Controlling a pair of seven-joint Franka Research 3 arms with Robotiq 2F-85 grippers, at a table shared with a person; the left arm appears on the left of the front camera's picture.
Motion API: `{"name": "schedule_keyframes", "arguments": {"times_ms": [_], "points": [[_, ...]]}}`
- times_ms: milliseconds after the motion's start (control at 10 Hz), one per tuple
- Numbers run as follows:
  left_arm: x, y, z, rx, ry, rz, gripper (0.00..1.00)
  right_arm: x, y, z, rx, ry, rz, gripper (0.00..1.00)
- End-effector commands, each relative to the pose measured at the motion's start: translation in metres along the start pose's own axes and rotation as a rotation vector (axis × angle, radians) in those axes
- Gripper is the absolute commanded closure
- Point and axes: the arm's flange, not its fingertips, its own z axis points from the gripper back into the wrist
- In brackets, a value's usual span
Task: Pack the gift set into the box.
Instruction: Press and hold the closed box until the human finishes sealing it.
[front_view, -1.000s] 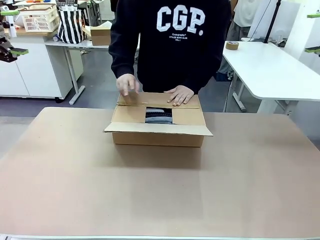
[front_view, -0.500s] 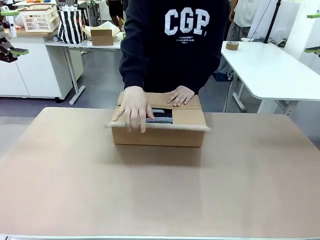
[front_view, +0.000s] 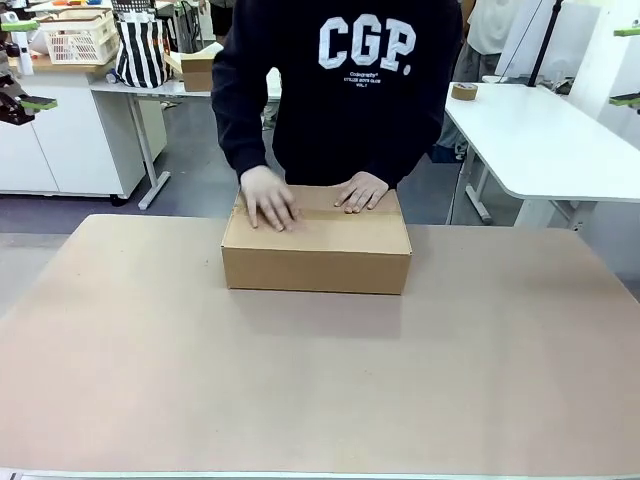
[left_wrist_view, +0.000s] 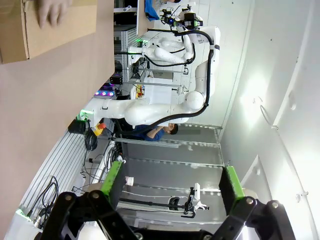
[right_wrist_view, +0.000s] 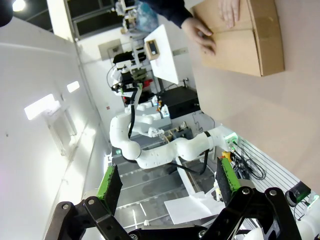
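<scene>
**Box shut under two hands**

The box (front_view: 316, 245) sits closed on the worktop (front_view: 320, 400), well apart from both grippers. A person lays one hand (front_view: 270, 200) and the other hand (front_view: 360, 190) flat on its top. The left gripper (left_wrist_view: 172, 175) and right gripper (right_wrist_view: 167, 175) are released, fingers spread, grasping nothing.

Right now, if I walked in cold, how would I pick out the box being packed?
Start at the big tan table; near its far edge, before the person in the dark sweatshirt, sits a shallow brown cardboard box. Its flaps are shut, with the person's hands pressing on top, unlike the smaller carton on the white bench behind.
</scene>
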Motion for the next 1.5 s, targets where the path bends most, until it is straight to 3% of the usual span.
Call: {"name": "schedule_keyframes", "arguments": {"times_ms": [0,1400], "points": [[-0.0057,-0.0026,0.0065,-0.019,-0.001,-0.007,0.00,-0.0020,0.0009,-0.0025,-0.014,0.005,-0.002,0.00],[-0.0057,-0.0026,0.0065,-0.019,-0.001,-0.007,0.00,-0.0020,0.0009,-0.0025,-0.014,0.005,-0.002,0.00]]}}
